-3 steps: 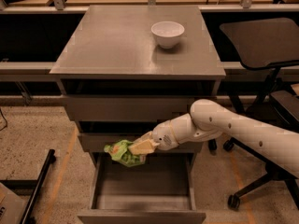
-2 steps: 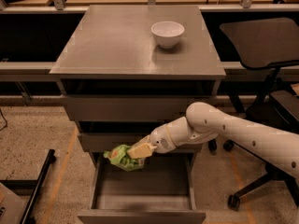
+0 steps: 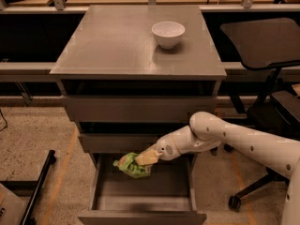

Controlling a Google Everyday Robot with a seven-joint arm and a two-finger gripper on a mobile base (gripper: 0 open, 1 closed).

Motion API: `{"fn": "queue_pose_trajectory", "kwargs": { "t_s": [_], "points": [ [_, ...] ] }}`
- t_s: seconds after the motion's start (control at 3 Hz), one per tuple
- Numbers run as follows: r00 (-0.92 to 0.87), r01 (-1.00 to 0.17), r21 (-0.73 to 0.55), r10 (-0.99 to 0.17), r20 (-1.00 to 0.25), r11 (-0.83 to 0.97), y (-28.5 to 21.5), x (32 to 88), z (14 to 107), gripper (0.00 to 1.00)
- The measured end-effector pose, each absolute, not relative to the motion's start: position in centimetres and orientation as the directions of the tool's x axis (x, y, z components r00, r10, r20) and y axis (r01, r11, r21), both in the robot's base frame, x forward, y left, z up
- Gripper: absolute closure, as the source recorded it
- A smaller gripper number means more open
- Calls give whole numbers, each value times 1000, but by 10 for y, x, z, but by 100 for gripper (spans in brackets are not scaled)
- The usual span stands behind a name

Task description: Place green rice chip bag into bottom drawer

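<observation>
The green rice chip bag (image 3: 128, 166) is a crumpled bright-green pouch held just inside the open bottom drawer (image 3: 140, 197), near its back left, under the middle drawer front. My gripper (image 3: 143, 159) reaches in from the right on a white arm and is shut on the bag's right side. The bag hangs above the grey drawer floor; whether it touches the floor I cannot tell. The drawer is pulled out toward the camera, its front edge at the bottom of the view.
A white bowl (image 3: 168, 33) stands on the grey cabinet top (image 3: 117, 46). Two shallower drawers (image 3: 140, 109) sit above the open one. A black office chair (image 3: 267, 46) stands at the right. A dark metal bar (image 3: 40, 184) lies on the floor at the left.
My gripper has moved the bag a little lower and further into the bottom drawer. The arm's elbow has dropped slightly. The bowl and drawers have not moved.
</observation>
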State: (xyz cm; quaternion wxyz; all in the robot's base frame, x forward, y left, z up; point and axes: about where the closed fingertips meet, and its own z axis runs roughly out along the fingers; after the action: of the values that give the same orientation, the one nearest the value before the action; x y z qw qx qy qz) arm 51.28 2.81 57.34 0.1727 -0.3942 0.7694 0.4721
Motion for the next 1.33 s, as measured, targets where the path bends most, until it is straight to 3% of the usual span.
{"fn": "queue_pose_trajectory", "kwargs": {
  "t_s": [0.67, 1.33],
  "points": [
    [-691, -716, 639, -420, -589, 281, 1, 544, 481, 100],
    [-675, -733, 608, -439, -593, 305, 4, 539, 472, 100]
  ]
}}
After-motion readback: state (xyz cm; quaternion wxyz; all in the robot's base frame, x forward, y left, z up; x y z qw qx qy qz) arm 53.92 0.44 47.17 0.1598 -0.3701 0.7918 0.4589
